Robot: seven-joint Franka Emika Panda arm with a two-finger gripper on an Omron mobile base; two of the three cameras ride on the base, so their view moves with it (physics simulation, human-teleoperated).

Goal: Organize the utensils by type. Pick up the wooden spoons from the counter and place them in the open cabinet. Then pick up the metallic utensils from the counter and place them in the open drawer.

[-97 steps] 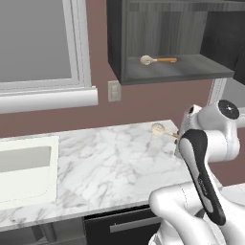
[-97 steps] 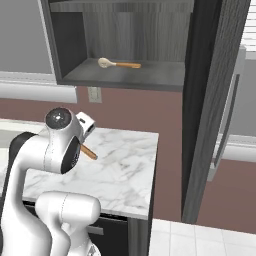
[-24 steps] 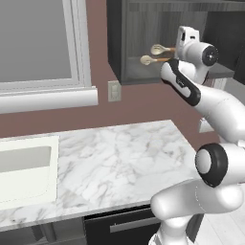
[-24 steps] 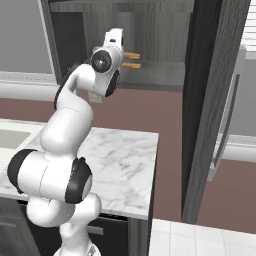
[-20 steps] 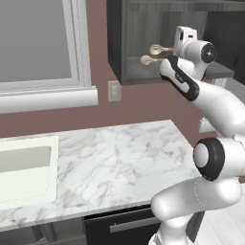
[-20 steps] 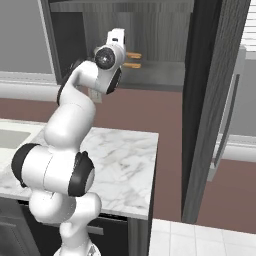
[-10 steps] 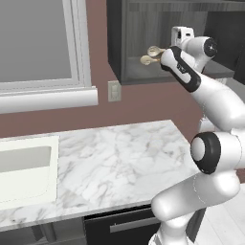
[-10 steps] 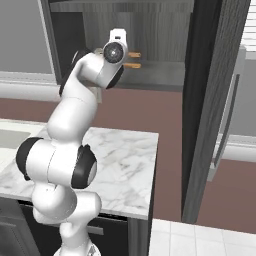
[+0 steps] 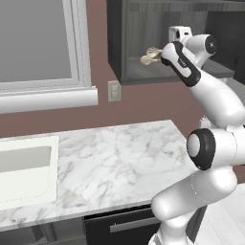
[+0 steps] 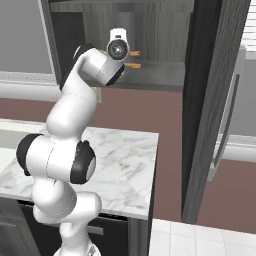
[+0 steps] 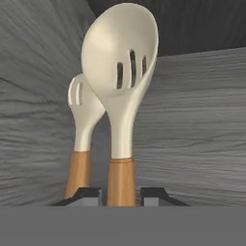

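Centrally at the bottom of the hand view, the gripper [image 11: 121, 193] stands open around a slotted wooden spoon's [image 11: 120, 81] tan handle. Its pale bowl rises upward; a second wooden spoon [image 11: 83, 122] lies just left, behind it, inside the cabinet [image 11: 202, 125].

In the hand view the grey band cuts off both spoon handles; the nearer spoon [image 11: 120, 96] overlaps the farther spoon [image 11: 84, 125]. From the left, the arm [image 9: 191, 72] hides most of each handle.

Hand [image 11: 121, 194] w/ spoon [image 11: 120, 86] now inside cabinet [image 9: 143, 43]
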